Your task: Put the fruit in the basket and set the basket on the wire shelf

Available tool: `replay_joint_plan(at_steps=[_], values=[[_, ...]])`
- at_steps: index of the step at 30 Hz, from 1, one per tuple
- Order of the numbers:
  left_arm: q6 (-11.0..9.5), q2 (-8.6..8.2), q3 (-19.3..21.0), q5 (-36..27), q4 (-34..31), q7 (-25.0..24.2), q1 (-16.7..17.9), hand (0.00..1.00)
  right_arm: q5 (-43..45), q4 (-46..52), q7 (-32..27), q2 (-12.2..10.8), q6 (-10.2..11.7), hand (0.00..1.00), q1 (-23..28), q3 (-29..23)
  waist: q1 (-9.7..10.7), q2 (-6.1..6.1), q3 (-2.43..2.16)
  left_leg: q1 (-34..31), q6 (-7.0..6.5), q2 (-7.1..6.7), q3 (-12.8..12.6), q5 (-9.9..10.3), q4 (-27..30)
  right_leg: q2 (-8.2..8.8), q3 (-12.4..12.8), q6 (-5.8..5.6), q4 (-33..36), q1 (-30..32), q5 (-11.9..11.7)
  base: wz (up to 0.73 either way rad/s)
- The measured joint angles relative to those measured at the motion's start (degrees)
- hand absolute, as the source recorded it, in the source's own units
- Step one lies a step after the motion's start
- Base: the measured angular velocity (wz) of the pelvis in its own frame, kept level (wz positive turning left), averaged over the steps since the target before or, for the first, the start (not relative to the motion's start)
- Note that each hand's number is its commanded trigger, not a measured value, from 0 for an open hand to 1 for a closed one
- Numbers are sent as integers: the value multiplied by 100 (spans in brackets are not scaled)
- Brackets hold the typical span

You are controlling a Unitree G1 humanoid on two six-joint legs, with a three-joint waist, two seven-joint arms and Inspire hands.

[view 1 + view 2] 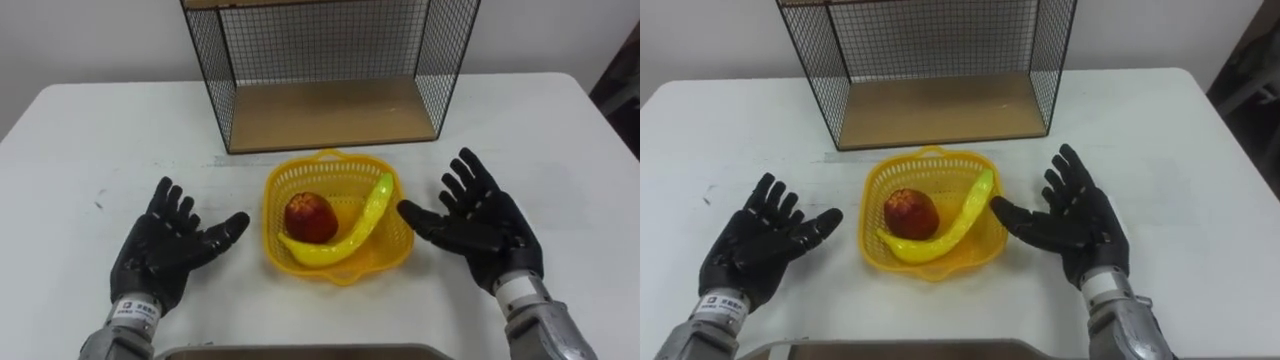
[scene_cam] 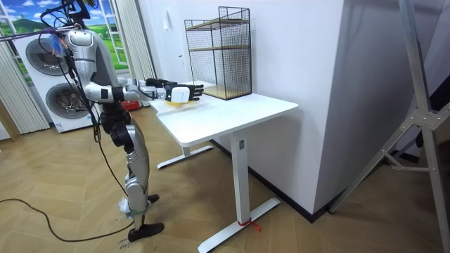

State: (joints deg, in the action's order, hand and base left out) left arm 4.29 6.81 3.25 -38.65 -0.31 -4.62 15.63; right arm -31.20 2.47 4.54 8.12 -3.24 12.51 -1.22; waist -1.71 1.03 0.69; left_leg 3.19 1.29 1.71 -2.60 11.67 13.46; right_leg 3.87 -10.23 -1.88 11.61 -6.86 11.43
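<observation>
- Across most of the frame: the white worktop (image 1: 560, 150) carries everything. In the room view the robot stands upright at the worktop's end on the room view's left, with both arms stretched out over it.
- Upper centre: the wire shelf (image 1: 330, 115), black mesh with a wooden floor, stands at the worktop's far edge with its open front facing the robot.
- Centre, just below the shelf: the yellow basket (image 1: 275, 215) rests on the worktop, near the shelf front but apart from it, between the two hands.
- Right of centre: the right hand (image 1: 485, 225) has its fingers spread and straight. Its thumb reaches close to the basket's right rim; contact cannot be told.
- Lower left: the left hand (image 1: 165, 250), fingers likewise spread, lies apart from the basket.
- Inside the basket: the banana (image 1: 350, 235) lies diagonally, its upper end on the right rim.
- Left of the banana: the red apple (image 1: 310, 218) touches it.
</observation>
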Motion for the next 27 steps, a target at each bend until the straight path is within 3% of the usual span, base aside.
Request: replay_joint_plan(at_steps=[3,8,16,23,27], values=[[-16,-85,1,-1,87,-13,0,0,-102,-2,52,-28,0,0,3,2,4,-34,15,-4,0,-1,-18,0,6,2,9,0,-1,5,0,-1],[-22,-90,-11,-4,92,-17,-1,0,-311,-14,100,-77,-1,0,3,9,-5,-74,-19,-33,-1,-1,-45,-1,19,3,40,-1,-3,32,1,-2],[-21,-94,-39,-81,97,-17,-1,0,-485,-140,197,-78,0,0,1,172,23,-75,-26,17,-2,0,-58,-1,14,3,61,-1,-2,13,1,0],[-61,-93,-398,-246,123,-18,-1,0,-639,-270,266,-69,22,0,1,385,23,-59,-18,65,-1,3,-67,-1,1,0,70,-1,-4,4,1,0],[-86,-86,-406,-249,145,-62,-1,0,-714,-437,435,-69,21,0,9,484,23,-69,-12,76,-1,5,-97,-1,-11,0,93,-2,-8,7,2,-3]])
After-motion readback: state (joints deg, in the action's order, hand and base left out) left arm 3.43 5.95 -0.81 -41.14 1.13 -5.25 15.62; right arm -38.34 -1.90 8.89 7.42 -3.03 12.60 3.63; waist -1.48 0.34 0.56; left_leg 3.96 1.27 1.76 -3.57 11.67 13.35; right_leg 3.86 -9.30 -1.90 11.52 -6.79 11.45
